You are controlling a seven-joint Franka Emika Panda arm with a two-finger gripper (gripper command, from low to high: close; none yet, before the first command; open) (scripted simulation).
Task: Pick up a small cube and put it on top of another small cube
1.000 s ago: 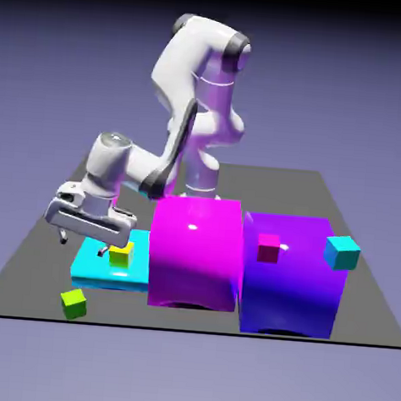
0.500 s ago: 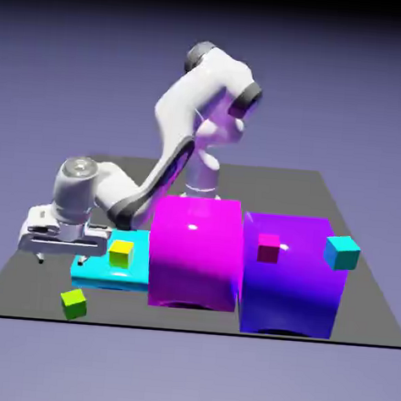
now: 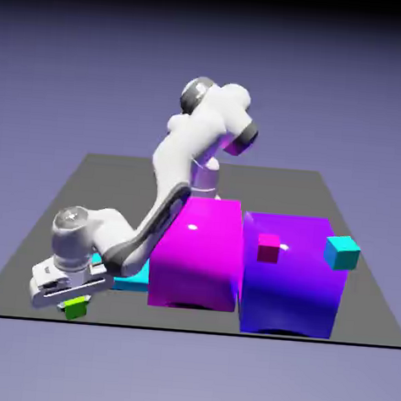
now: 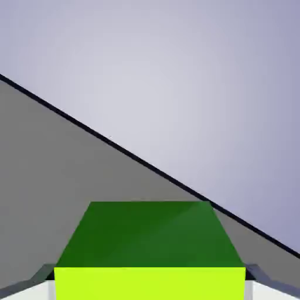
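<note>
The magenta block [image 3: 195, 254] seemingly bars low passage, cyan cube's [image 3: 341, 253] top open.

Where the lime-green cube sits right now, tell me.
In the exterior view, the lime-green cube is at the lower left, between the gripper's jaws, near the table's front edge.

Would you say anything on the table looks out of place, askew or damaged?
Nothing stands out: the green cube sits squarely between the closed jaws, and the big magenta block and purple block stand side by side, with no visible damage.
</note>
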